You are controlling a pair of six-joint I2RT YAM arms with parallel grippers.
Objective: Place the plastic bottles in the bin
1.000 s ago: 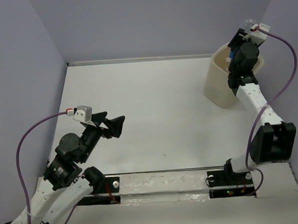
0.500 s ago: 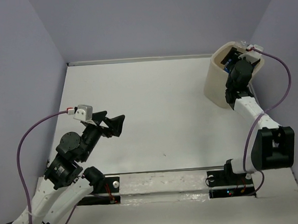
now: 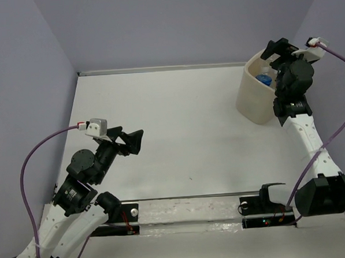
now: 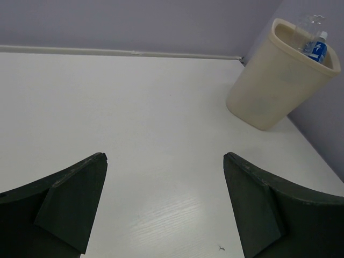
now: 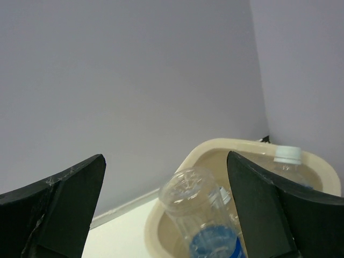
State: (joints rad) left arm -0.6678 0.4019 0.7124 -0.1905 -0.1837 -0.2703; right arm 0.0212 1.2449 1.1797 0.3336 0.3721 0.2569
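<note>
The beige bin stands at the table's far right corner. Inside it lie clear plastic bottles with blue labels. In the right wrist view one bottle leans base-up in the bin, and another bottle's white cap shows behind it. My right gripper hovers open above the bin's far rim; in its wrist view the gripper holds nothing. My left gripper hangs open and empty over the table's left half. Its wrist view, with the gripper in front, shows the bin and bottles far ahead.
Purple walls close in the table at the back, left and right, and the bin sits close to the right wall. Both arm bases are bolted to a rail at the near edge.
My right gripper dipped into the bin, opened and let go of the bottle, which now rests in the bin. The gripper then rose above the rim. The left arm barely moved.
</note>
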